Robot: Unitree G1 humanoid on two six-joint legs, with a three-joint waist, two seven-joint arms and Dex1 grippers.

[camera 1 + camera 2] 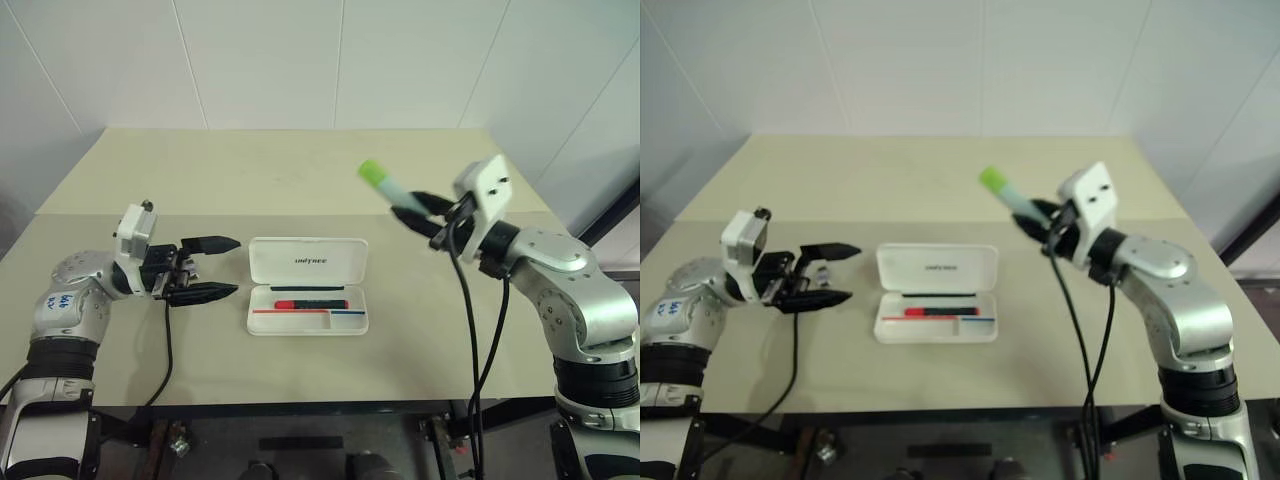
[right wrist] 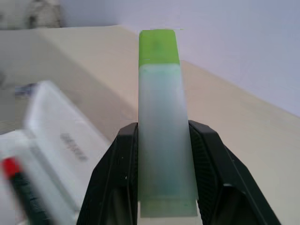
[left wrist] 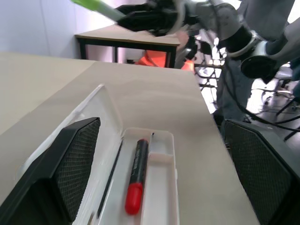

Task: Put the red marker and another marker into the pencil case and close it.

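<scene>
The white pencil case (image 1: 308, 262) lies open at the table's middle, its lid tilted up at the back. The red marker (image 1: 311, 303) lies in its tray, also seen close up (image 3: 137, 176). The other marker, a stubby green-capped highlighter (image 1: 380, 180), is held in the air to the right of and above the case, with my right gripper (image 1: 425, 215) shut on its pale body (image 2: 161, 122), cap pointing away from the fingers. My left gripper (image 1: 237, 266) stands open just left of the case, fingers pointing at it, nothing between them.
A thin red-and-blue stick (image 1: 300, 312) and a thin black stick (image 1: 310, 289) also lie in the tray. Black cables hang from both wrists over the table's front edge. Bare tabletop (image 1: 250, 170) stretches behind and beside the case.
</scene>
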